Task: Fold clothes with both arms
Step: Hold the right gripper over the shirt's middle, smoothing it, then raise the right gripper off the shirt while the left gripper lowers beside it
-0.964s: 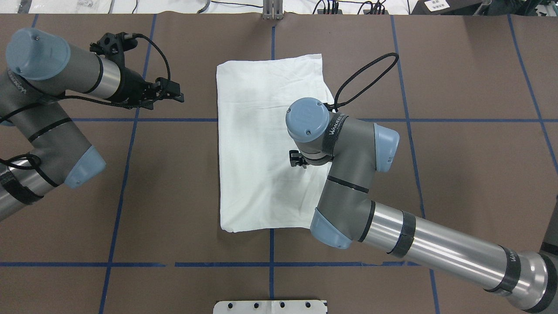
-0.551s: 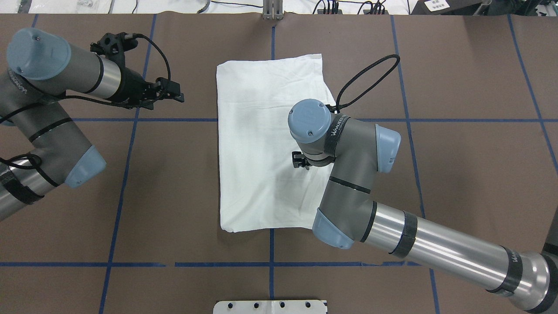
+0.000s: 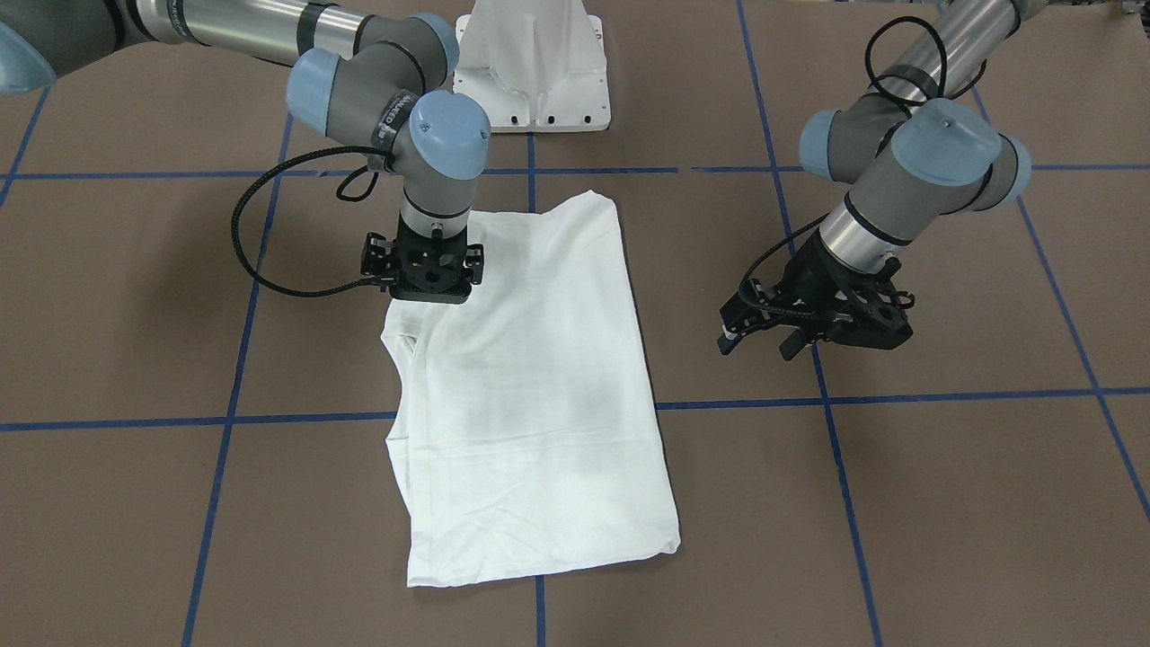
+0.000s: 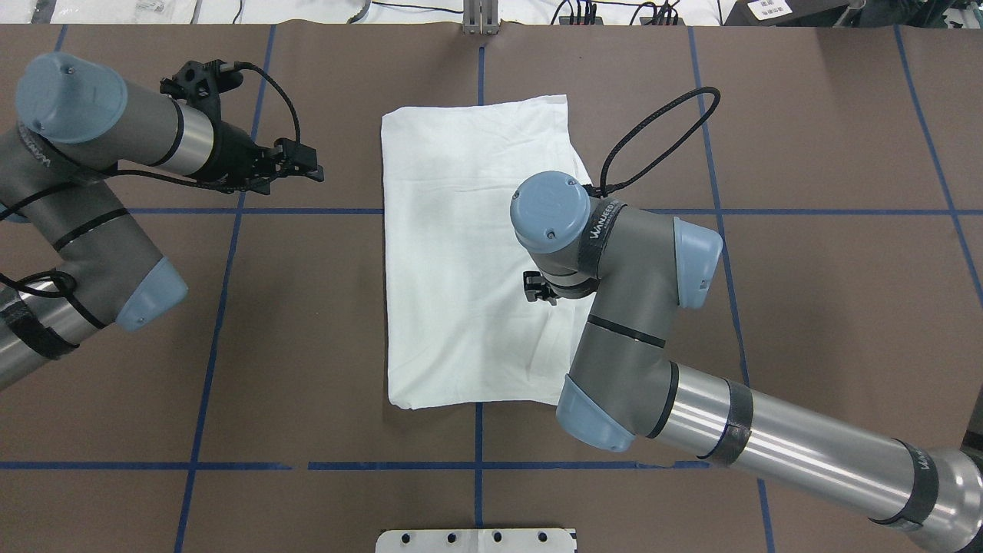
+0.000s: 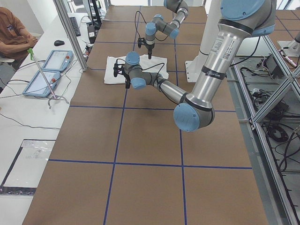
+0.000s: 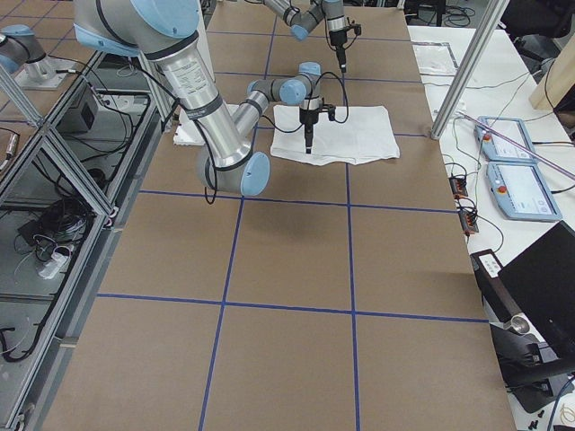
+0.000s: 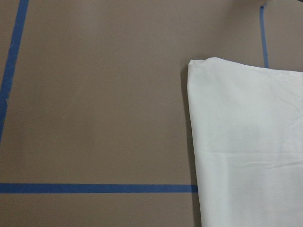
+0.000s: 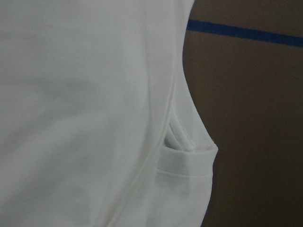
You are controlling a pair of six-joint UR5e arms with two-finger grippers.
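Right gripper (image 4: 540, 288) shifts slightly rightward since earlier, we see it pointing down over folded white T-shirt (image 3: 530, 404) flat on table (image 3: 898, 503), empty, how open it is we cannot tell, left gripper (image 3: 759, 346) spread, empty, beside shirt

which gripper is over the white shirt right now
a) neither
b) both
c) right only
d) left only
c: the right gripper points down over the white shirt near its edge, while the left gripper hangs over bare brown table beside the shirt, apart from it.
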